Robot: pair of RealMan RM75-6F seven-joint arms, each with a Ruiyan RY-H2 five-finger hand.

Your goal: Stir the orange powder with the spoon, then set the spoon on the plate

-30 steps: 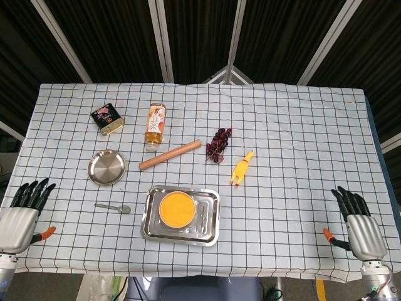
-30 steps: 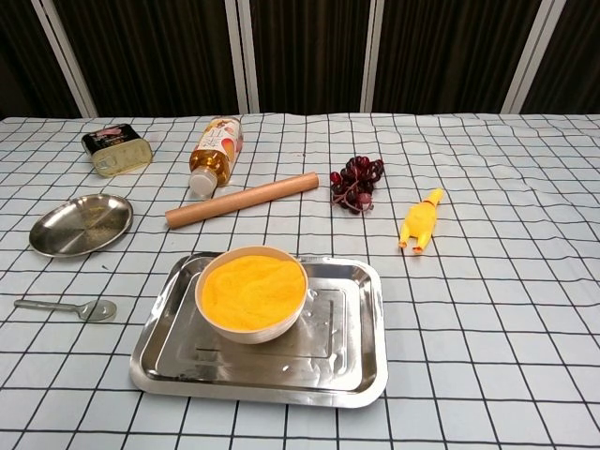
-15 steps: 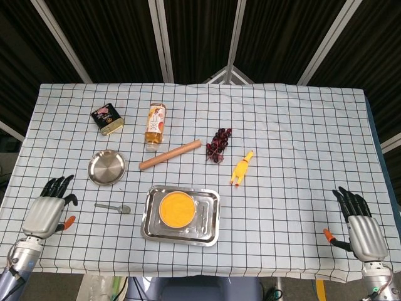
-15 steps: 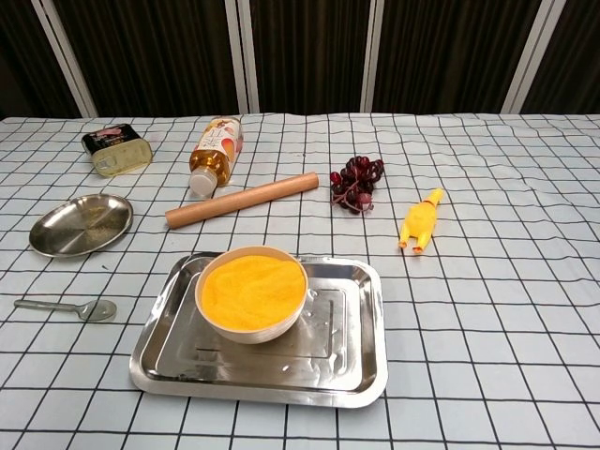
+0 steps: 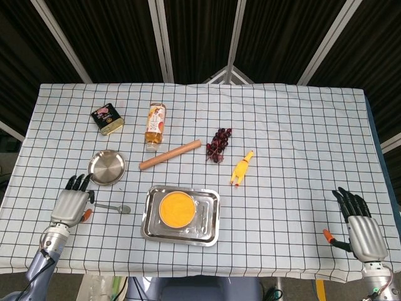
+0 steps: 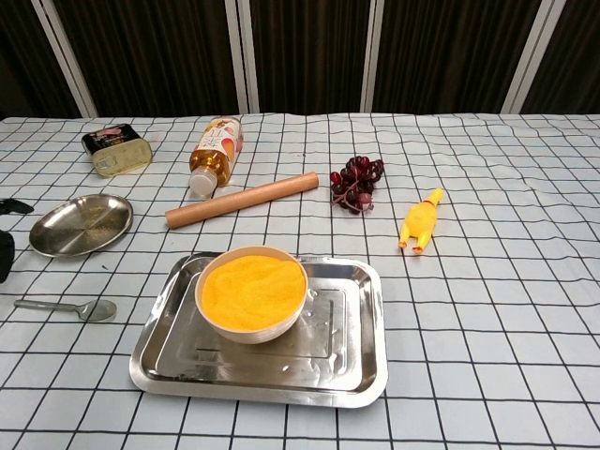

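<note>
Orange powder [image 6: 251, 289] fills a pale bowl [image 6: 249, 330] nearly to the rim, its surface smooth, even and bright yellow-orange. The bowl stands roughly in the middle of a shiny rectangular metal tray [image 6: 352, 366] near the front middle of the checked tablecloth [image 5: 294, 138].

Left of the tray, apart from it, lies the spoon [image 6: 67, 307]: small, dull grey metal, flat on the cloth, its bowl end toward the tray and its handle pointing away to the left. Just behind the spoon sits the plate [image 6: 81, 224], a round, shallow steel dish.

The left hand [image 5: 71, 205] hovers at the handle end of the spoon, just beside it, fingers spread and stretched forward toward the plate's near edge, holding nothing; whether it touches the handle cannot be told. In the chest view only dark fingertips show at the left edge. The right hand [image 5: 360, 227] hovers at the far right front corner of the table, well apart from everything, fingers extended and apart, holding nothing.

Further back, a wooden rolling pin [image 6: 242, 199] lies aslant behind the tray. Behind its left end a bottle of amber liquid [image 6: 214, 152] lies on its side, and to the left of that a small flat tin [image 6: 117, 148]. A bunch of dark red grapes [image 6: 355, 182] sits by the pin's right end, with a yellow rubber chicken [image 6: 420, 221] to the right of it.
</note>
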